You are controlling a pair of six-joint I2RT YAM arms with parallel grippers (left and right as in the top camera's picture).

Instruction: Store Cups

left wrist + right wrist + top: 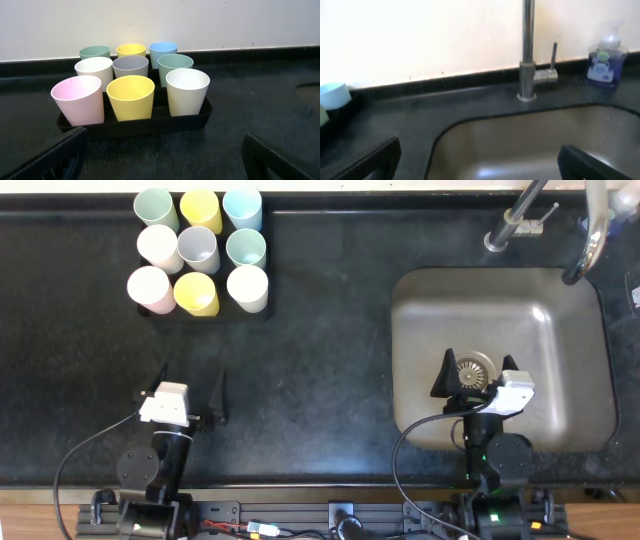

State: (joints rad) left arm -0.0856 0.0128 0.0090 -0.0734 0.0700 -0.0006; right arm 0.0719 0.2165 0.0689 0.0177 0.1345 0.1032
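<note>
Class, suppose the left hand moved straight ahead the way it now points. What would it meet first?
Probably the front wall of the black tray, with the front yellow cup just behind it. The counter between looks free, though depth is hard to judge.

You are looking at nine cups point(198, 248) sitting in one black tray point(150, 125). Making up that nine, you are seeing two green cups point(95, 51) point(175, 62), two yellow cups point(131, 50) point(131, 95), two white cups point(93, 67) point(187, 90), one blue cup point(163, 48), one grey cup point(130, 66) and one pink cup point(77, 97). One sink point(560, 310), one tap point(525, 210) and one soap bottle point(606, 62) are sharing the worktop with two grippers, the left gripper point(192, 375) and the right gripper point(480, 360).
</note>
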